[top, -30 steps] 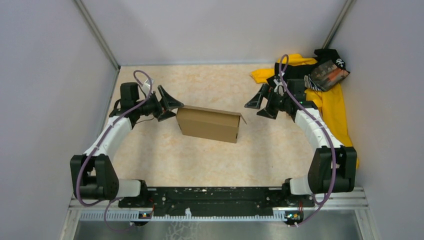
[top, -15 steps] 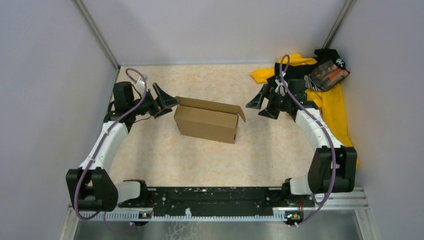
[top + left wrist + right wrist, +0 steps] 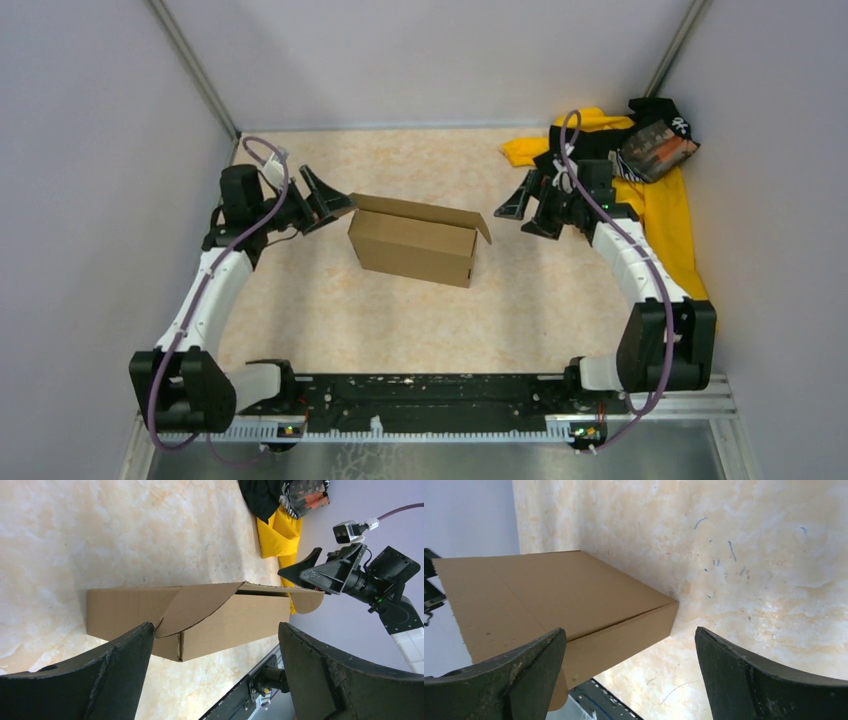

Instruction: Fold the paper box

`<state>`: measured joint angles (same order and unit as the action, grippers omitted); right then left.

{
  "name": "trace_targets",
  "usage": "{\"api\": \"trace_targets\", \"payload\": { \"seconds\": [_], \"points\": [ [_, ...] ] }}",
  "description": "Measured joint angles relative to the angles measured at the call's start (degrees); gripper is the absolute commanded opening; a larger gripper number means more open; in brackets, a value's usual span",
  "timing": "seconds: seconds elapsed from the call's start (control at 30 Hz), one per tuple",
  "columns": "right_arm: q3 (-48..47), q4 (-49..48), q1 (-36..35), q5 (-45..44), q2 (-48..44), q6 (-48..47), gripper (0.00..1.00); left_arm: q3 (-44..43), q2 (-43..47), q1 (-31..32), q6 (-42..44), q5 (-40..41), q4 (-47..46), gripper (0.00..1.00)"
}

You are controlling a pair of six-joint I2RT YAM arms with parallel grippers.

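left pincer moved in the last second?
Yes: the left pincer backed slightly toward the grey left wall, away from the brown cardboard box.

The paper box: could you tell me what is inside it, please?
The paper box has its lid slightly raised, showing only a dark slit. The cardboard covers the interior, so any contents cannot be seen.

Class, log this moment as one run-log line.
paper box: on table, lid ajar | left gripper: open, at its left end | right gripper: open, near its right end
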<state>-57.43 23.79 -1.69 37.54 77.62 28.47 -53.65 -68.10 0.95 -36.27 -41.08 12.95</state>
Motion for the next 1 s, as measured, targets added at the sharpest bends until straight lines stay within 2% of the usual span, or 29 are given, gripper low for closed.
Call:
{"api": "trace_targets", "payload": {
  "seconds": [0.17, 0.33, 0.43, 0.5, 0.57, 0.63, 0.67, 0.73, 0.83, 0.87, 0.9, 0.93, 1.0],
  "points": [
    [0.0, 2.1, 0.0, -3.9, -3.3, -1.4, 0.99, 0.0, 4.1, -0.1, 1.9, 3.3, 1.5, 0.99],
    [0.0, 2.4, 0.0, -7.7, -11.3, -4.6, 0.98, -3.0, 6.8, -0.1, 4.9, 5.2, 3.8, 0.99],
    [-0.7, 3.0, -1.2, -10.8, -15.4, -7.6, 0.83, -4.8, 6.7, -0.2, 6.6, 5.3, 4.3, 0.99],
    [-2.1, 4.1, -3.3, -13.5, -17.0, -9.9, 0.79, -5.4, 6.7, -0.2, 7.6, 5.4, 4.9, 0.99],
    [-3.6, 5.0, -6.9, -16.9, -18.0, -12.2, 0.83, -5.7, 6.5, -0.2, 8.7, 5.6, 5.7, 0.99],
    [-4.4, 6.0, -12.0, -22.2, -19.2, -14.2, 0.96, -5.8, 6.4, -0.2, 9.4, 5.7, 6.8, 0.99],
    [-4.5, 6.4, -14.5, -24.6, -19.9, -15.0, 0.98, -5.9, 6.4, -0.2, 9.8, 5.8, 7.1, 0.99],
    [-4.5, 7.3, -20.9, -31.1, -21.9, -17.2, 0.99, -6.7, 6.3, -0.2, 11.0, 6.2, 8.8, 0.99],
    [-4.3, 7.1, -24.6, -37.1, -25.5, -17.7, 0.98, -9.4, 6.3, -0.2, 13.3, 7.3, 11.2, 0.99],
    [-3.9, 6.5, -24.5, -38.8, -26.8, -17.3, 0.91, -10.6, 6.3, -0.2, 14.2, 7.7, 11.9, 0.99],
    [-3.3, 5.6, -24.5, -40.0, -28.2, -16.8, 0.78, -11.5, 6.3, -0.2, 14.8, 8.0, 12.4, 0.99],
    [-3.0, 4.9, -24.5, -40.6, -29.3, -16.7, 0.59, -12.5, 6.3, -0.2, 15.5, 8.3, 12.9, 0.99],
    [-2.9, 4.3, -24.5, -40.4, -30.1, -16.9, 0.43, -13.7, 6.3, -0.1, 16.9, 8.8, 13.4, 0.99]
  ]
}}
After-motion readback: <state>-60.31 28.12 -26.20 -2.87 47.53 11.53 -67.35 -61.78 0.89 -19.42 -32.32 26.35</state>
